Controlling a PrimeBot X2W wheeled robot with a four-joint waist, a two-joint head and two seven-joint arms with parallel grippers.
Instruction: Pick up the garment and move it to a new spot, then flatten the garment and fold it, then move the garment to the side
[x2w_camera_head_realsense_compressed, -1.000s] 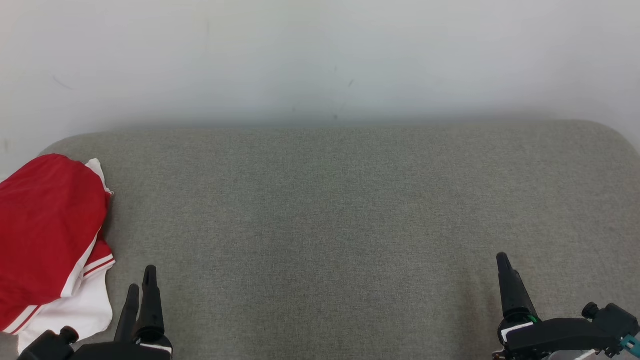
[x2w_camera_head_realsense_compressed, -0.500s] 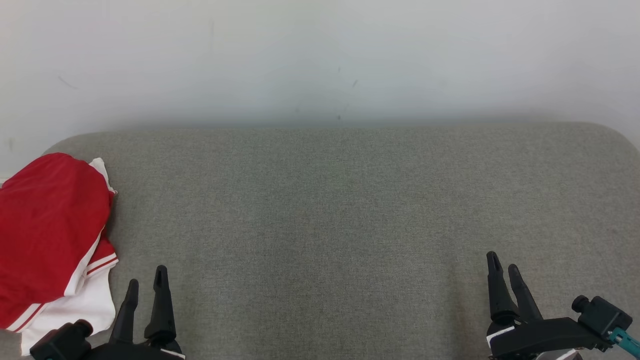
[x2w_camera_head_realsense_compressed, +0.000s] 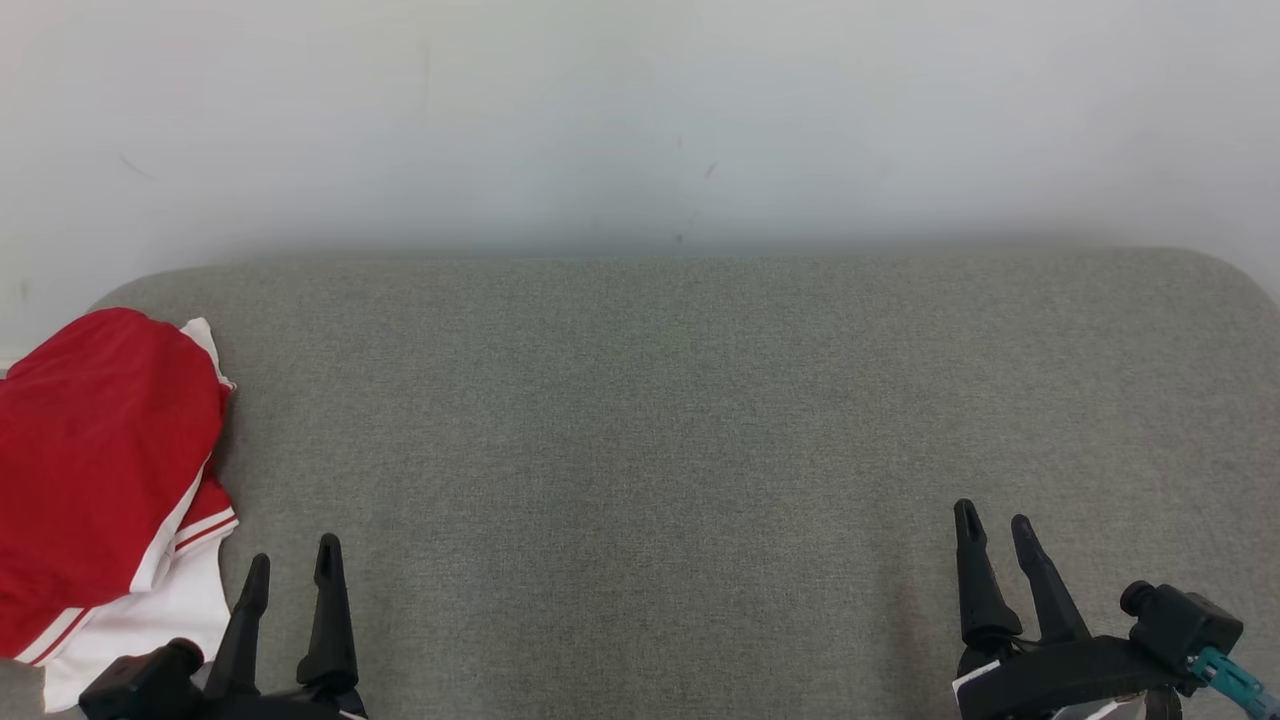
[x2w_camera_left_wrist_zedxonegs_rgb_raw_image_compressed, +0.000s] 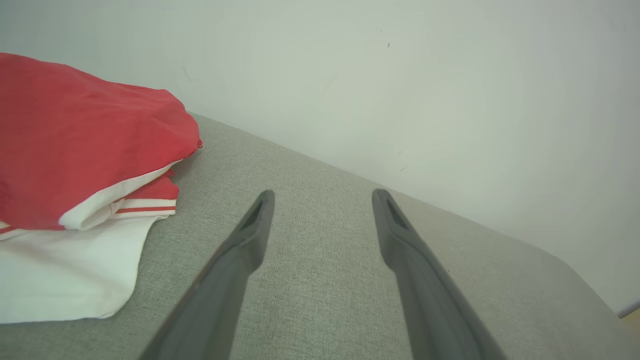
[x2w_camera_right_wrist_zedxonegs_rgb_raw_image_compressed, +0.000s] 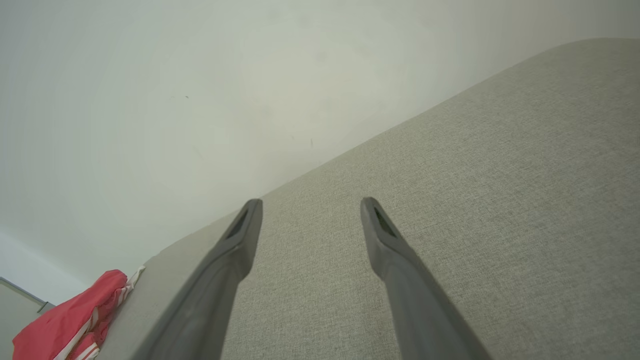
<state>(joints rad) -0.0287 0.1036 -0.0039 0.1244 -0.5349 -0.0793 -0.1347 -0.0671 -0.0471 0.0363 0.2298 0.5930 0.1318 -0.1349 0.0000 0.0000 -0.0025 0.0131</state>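
Left hand (x2w_camera_head_realsense_compressed: 292, 552): spread, low, near garment (x2w_camera_head_realsense_compressed: 100, 450) | right hand (x2w_camera_head_realsense_compressed: 993, 515): spread, low over cushion (x2w_camera_head_realsense_compressed: 650, 420)

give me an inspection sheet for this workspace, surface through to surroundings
surface: grey fabric pad, rounded far corners, smooth
job's things: red and white garment bunched at the pad's left end, not held
clutter: nothing seen
grippers: left gripper open, beside the garment but apart from it; right gripper open over the right side, holding nothing
cables: teal connector behind the right gripper; no loose cable seen
surroundings: pale wall behind the pad, a few faint marks
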